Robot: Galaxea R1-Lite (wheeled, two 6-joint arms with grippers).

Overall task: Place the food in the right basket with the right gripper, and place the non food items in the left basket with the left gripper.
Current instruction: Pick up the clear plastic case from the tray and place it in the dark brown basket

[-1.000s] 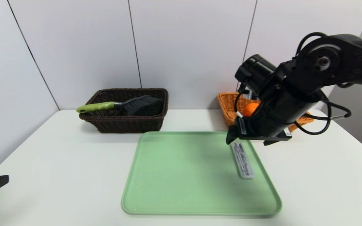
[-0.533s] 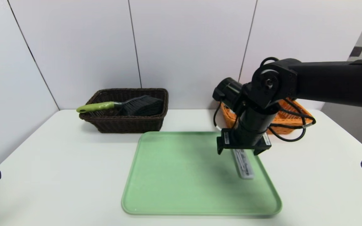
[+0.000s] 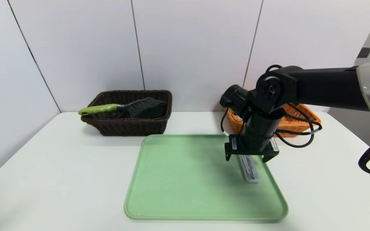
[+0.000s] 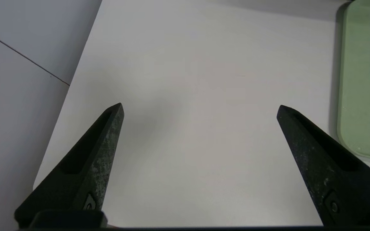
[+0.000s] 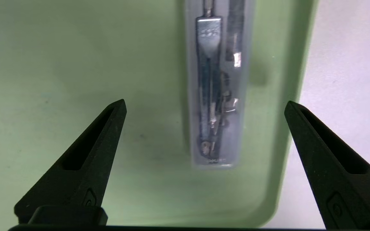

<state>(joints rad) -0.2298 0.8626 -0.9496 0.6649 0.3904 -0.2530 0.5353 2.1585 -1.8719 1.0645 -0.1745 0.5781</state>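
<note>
Right gripper [image 3: 251, 159] is held pointing steeply down, fingers spread wide and clamped on nothing, over the clear compass case [image 3: 249, 169] lying near the green tray's [image 3: 185, 192] right edge, while the left gripper [image 4: 199, 107] is parked open above the tabletop's [image 3: 59, 160] left edge.

Bright, even, diffuse light from overhead; no hard highlights on the white table [image 3: 59, 166] or wall panels. Soft shadow falls behind the dark basket [image 3: 130, 112] toward the wall, and a faint grey smudge lies on the green tray [image 3: 178, 192] under the right gripper [image 3: 251, 158]. Head view sharp at centre, slightly soft overall, with mild bowing of lines near the edges. Left wrist view: table evenly lit, a diffuse shadow patch between the left gripper [image 4: 199, 107] fingertips. Right wrist view dimmer, greenish; the clear plastic case [image 5: 218, 83] reads soft, with small glints on metal inside.
</note>
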